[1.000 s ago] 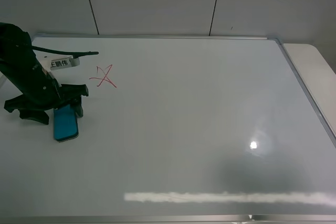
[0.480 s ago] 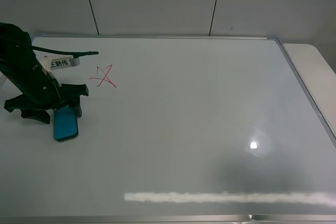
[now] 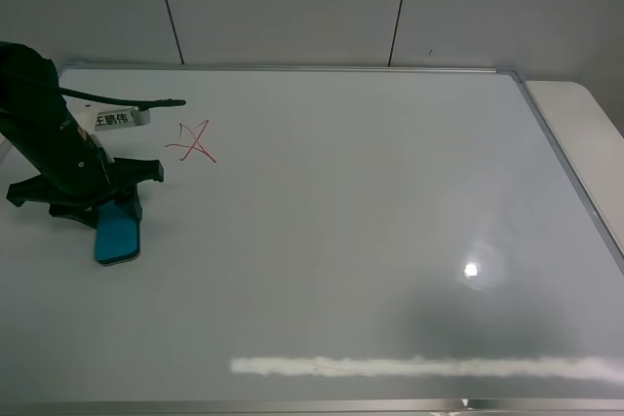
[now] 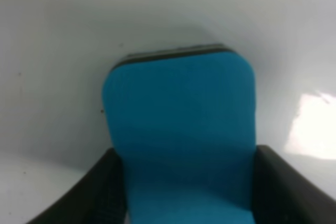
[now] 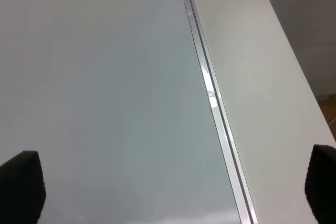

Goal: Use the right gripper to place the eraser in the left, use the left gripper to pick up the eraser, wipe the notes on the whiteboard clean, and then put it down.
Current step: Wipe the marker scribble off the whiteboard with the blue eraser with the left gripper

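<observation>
Covering eraser far end: left end effector.

The eraser lies on the whiteboard near its left edge, one end between the jaws of the left gripper. The notes sit behind it, slightly to the right.

Teal eraser on whiteboard, near red notes.

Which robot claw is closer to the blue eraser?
Left. The left gripper has the eraser between its jaws; the right gripper hangs far off, above the whiteboard frame's edge.
</observation>
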Robot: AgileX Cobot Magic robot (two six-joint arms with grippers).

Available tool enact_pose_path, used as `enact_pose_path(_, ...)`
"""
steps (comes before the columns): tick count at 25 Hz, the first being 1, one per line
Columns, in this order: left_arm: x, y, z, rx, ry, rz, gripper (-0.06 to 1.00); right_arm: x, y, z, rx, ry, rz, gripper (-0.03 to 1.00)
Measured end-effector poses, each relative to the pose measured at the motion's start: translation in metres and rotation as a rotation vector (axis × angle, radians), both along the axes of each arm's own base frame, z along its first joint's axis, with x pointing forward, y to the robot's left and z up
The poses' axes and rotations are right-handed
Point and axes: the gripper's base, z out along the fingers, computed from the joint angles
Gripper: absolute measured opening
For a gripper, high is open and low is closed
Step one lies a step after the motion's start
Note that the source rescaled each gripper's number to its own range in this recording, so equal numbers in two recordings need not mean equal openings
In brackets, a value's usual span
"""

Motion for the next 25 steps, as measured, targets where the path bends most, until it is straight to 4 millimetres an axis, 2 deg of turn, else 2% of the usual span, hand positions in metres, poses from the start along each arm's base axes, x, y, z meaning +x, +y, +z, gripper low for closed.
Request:
enact_pose_path(5, 0.001, 0.0, 0.002, 0.005, 0.01, -0.016, 0.01, 0.0, 0.0, 0.0, 0.0, 0.0, 0.0, 1.0)
enact_pose_path(8, 0.008, -0.002, 0.011, 0.009, 0.027, -0.045, 0.01, 0.0, 0.0, 0.0, 0.0, 0.0, 0.0, 1.0)
enact_pose_path(17, 0.052, -0.011, 0.066, 0.022, -0.048, -0.164, 0.01, 0.0, 0.0, 0.0, 0.0, 0.0, 0.0, 1.0)
enact_pose_path(20, 0.067, -0.014, 0.073, 0.033, -0.035, -0.209, 0.01, 0.0, 0.0, 0.0, 0.0, 0.0, 0.0, 1.0)
enact_pose_path(25, 0.1, -0.019, 0.071, 0.067, 0.008, -0.294, 0.01, 0.0, 0.0, 0.0, 0.0, 0.0, 0.0, 1.0)
